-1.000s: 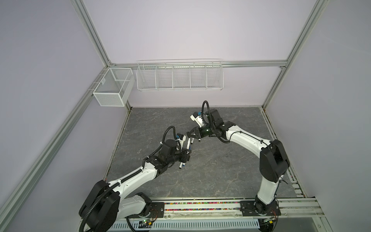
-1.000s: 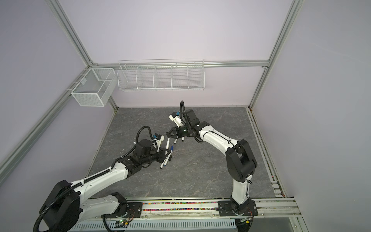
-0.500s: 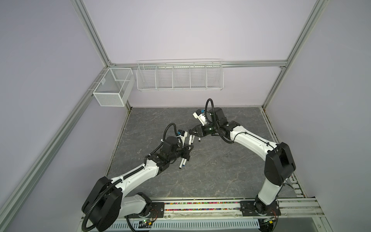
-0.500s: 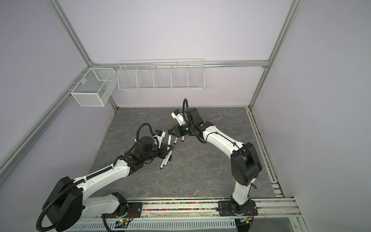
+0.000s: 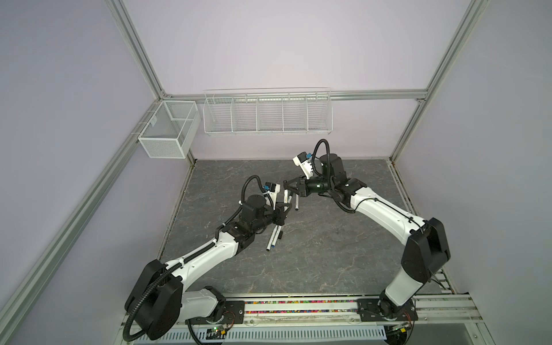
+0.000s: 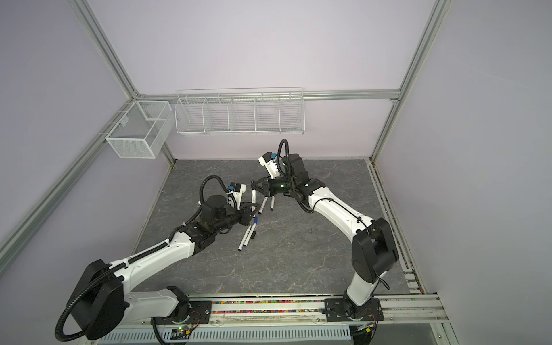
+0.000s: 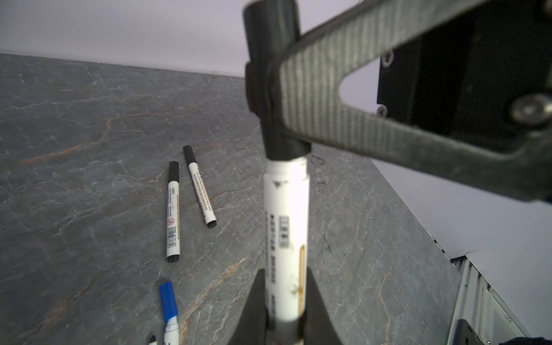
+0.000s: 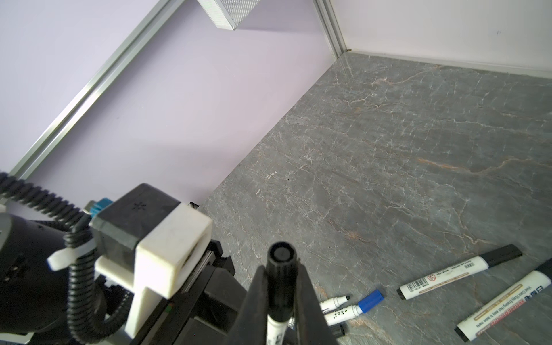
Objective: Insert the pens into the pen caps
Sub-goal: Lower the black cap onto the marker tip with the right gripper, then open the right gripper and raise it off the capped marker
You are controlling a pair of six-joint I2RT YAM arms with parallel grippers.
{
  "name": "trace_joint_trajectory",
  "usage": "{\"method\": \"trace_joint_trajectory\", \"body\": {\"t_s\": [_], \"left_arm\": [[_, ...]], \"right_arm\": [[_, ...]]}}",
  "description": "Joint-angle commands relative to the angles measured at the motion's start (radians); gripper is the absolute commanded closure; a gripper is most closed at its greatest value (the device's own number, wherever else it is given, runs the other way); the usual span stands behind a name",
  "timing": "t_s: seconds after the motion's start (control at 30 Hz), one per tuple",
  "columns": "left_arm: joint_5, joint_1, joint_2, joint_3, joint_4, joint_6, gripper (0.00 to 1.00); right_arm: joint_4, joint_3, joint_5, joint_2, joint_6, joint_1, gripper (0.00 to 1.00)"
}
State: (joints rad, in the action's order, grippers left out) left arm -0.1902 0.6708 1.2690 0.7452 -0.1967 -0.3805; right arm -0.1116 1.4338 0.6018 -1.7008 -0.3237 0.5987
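My left gripper [image 7: 283, 301] clamps the pen [image 7: 286, 209] above the table [image 7: 89, 119]; my right gripper [image 8: 280, 292] pinches the cap [image 8: 282, 257] on its tip; I should press straight along the barrel, without tilting.

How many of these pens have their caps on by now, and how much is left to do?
Three look done: two black-capped pens and the blue pen lie capped. In hand: the left jaws grip a fourth pen while the right jaws hold its black cap, apparently pushed on. Left: one uncapped pen, with what looks like a loose cap beside it.
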Motion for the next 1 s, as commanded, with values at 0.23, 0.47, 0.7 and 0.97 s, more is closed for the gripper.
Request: {"method": "trace_joint_trajectory", "body": {"t_s": [0.23,0.47,0.7,0.97], "left_arm": [[0.1,-0.013,-0.024,0.038,-0.262,0.015,1.0],[0.103,0.004,-0.022,0.034,-0.257,0.084,1.0],[0.122,0.008,-0.036,-0.016,-0.229,0.089,1.0],[0.129,0.012,-0.05,-0.106,-0.191,0.088,1.0]], "right_arm": [[-0.164,-0.038,0.103,-0.005,0.068,0.046,0.78],[-0.17,-0.046,0.084,0.01,0.069,0.049,0.74],[-0.125,-0.081,0.04,0.052,0.044,0.031,0.6],[-0.117,-0.072,0.006,0.097,0.042,0.001,0.53]]}}
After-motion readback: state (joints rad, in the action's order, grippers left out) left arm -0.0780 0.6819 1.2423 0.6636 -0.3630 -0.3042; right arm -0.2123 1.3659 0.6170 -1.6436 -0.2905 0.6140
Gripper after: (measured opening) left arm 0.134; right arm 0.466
